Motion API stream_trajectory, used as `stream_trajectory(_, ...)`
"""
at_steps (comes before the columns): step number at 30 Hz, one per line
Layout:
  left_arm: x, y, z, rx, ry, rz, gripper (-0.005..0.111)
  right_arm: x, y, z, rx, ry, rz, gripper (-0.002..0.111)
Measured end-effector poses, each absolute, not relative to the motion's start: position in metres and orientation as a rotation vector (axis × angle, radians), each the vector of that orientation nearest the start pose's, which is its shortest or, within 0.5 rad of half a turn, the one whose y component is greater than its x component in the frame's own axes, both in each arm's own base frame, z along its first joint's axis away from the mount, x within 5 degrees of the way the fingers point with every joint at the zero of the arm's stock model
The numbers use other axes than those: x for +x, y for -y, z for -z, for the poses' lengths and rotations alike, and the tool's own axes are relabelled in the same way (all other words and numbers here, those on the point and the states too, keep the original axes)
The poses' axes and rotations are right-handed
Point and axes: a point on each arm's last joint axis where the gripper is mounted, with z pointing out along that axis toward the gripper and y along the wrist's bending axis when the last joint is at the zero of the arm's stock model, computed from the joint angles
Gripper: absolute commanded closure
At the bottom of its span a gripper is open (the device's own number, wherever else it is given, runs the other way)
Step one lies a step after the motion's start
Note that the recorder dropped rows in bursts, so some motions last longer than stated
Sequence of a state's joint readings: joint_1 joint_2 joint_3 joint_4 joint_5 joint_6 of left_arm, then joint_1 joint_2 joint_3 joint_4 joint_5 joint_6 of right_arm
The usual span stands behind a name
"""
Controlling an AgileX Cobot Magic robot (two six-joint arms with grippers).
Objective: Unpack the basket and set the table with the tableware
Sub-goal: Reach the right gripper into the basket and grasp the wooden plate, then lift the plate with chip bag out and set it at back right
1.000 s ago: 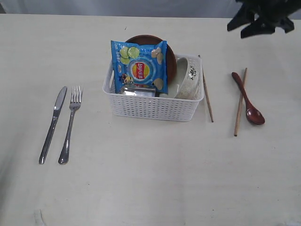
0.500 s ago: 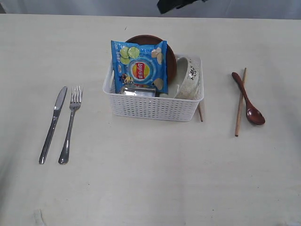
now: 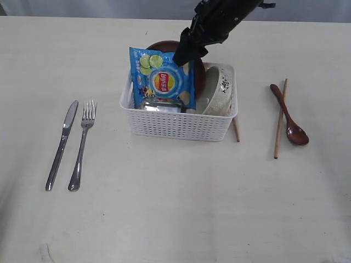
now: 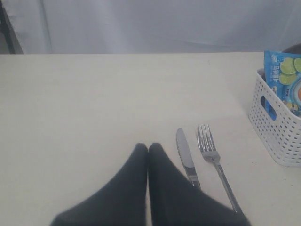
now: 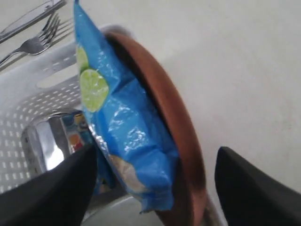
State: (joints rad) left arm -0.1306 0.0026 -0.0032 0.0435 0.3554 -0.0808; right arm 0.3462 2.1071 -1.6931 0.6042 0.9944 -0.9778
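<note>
The white basket point(image 3: 175, 127) stands mid-table and holds a blue chips bag point(image 3: 162, 79), the brown plate point(image 3: 164, 46) upright behind it, a steel cup point(image 3: 160, 106) and a patterned bowl point(image 3: 220, 90). My right gripper point(image 3: 185, 55) hangs over the basket's back, open. In its wrist view, the right gripper point(image 5: 155, 188) has its fingers on either side of the bag point(image 5: 122, 127) and plate point(image 5: 176, 122), touching neither. Knife point(image 3: 61, 143) and fork point(image 3: 82, 145) lie left of the basket. My left gripper point(image 4: 148, 148) is shut and empty, well above the table.
A reddish wooden spoon point(image 3: 289, 116) and one chopstick point(image 3: 280, 119) lie on the table point(image 3: 175, 208) right of the basket. The end of a second chopstick point(image 3: 236, 131) pokes out at the basket's front right corner.
My right arm swept in from the upper right and came down over the basket's back, jaws widening. The chopstick beside the basket shifted, so that only its near end shows.
</note>
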Motion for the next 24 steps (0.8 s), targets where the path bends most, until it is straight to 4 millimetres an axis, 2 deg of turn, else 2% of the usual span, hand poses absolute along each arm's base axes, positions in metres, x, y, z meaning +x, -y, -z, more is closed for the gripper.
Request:
stream_trajectory(2,0.053,0.006,-0.182,0.073,-1.838,0.106,0.107,0.405,-0.195,-0.210,-1.376,-2.300,-0.649,0.046)
stream_trajectory(9,0.053,0.006,-0.182,0.073,-1.838,0.106,0.107,0.403,-0.195,-0.211,-1.423,-2.278,-0.662,0.104)
stream_trajectory(10,0.053,0.006,-0.182,0.073,-1.838,0.106,0.107,0.404,-0.194,-0.211,-1.429,-2.276,-0.656,0.109)
stream_trajectory(14,0.053,0.006,-0.182,0.073,-1.838,0.106,0.107,0.403,-0.194,-0.218,-1.448,-2.241,-0.636,0.109)
stream_trajectory(20,0.053,0.006,-0.182,0.073,-1.838,0.106,0.107,0.402,-0.189,-0.267,-1.400,-2.121,-0.567,0.109)
stream_trajectory(24,0.053,0.006,-0.182,0.073,-1.838,0.106,0.107,0.407,-0.176,-0.300,-1.311,-2.075,-0.523,0.109)
